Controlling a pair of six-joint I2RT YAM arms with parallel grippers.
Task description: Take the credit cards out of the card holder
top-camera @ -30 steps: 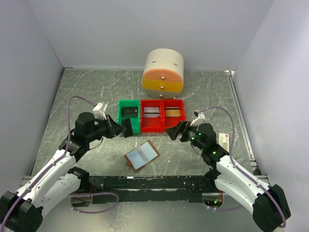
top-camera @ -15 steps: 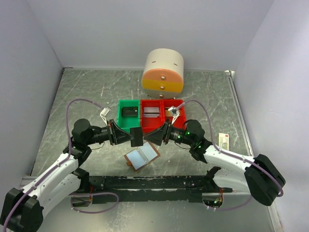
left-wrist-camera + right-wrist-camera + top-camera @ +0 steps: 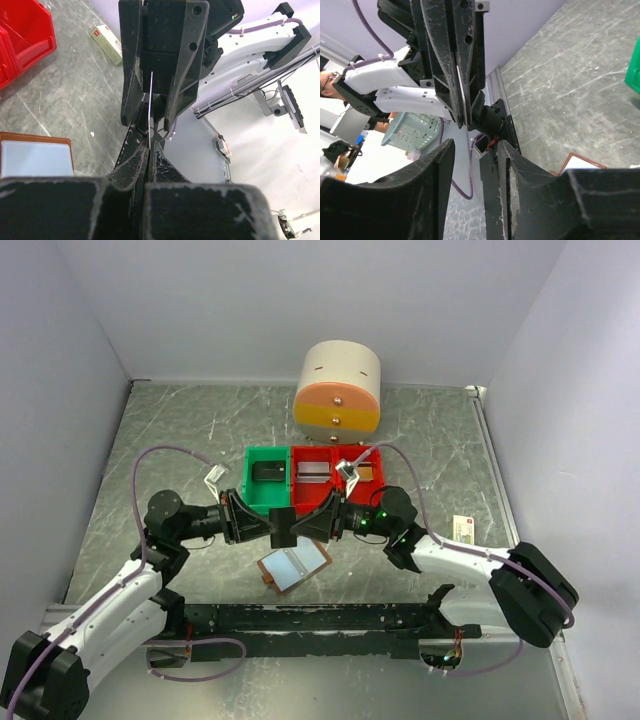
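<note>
The brown card holder (image 3: 293,565) lies open on the table, pale panels up; its corner also shows as card holder (image 3: 35,157) and card holder (image 3: 581,161). Above it my left gripper (image 3: 272,527) is shut on a dark credit card (image 3: 283,526), held on edge in the air. From the left wrist the card (image 3: 150,107) is a thin pale line running out of my left gripper (image 3: 149,150). My right gripper (image 3: 312,524) faces it from the right. Its jaws stand apart on either side of the card's free end. From the right wrist, the card (image 3: 461,100) hangs just beyond my right gripper (image 3: 475,146).
Behind the grippers stand a green bin (image 3: 252,490) and two red bins (image 3: 318,502), each with a flat item inside. A round cream and orange drawer unit (image 3: 338,390) sits further back. A cream box (image 3: 463,528) lies at the right. A black rail (image 3: 320,618) runs along the near edge.
My right gripper has swung left from beside the red bins to meet the card, and its jaws have narrowed. The left gripper has carried the card slightly right, still shut on it.
</note>
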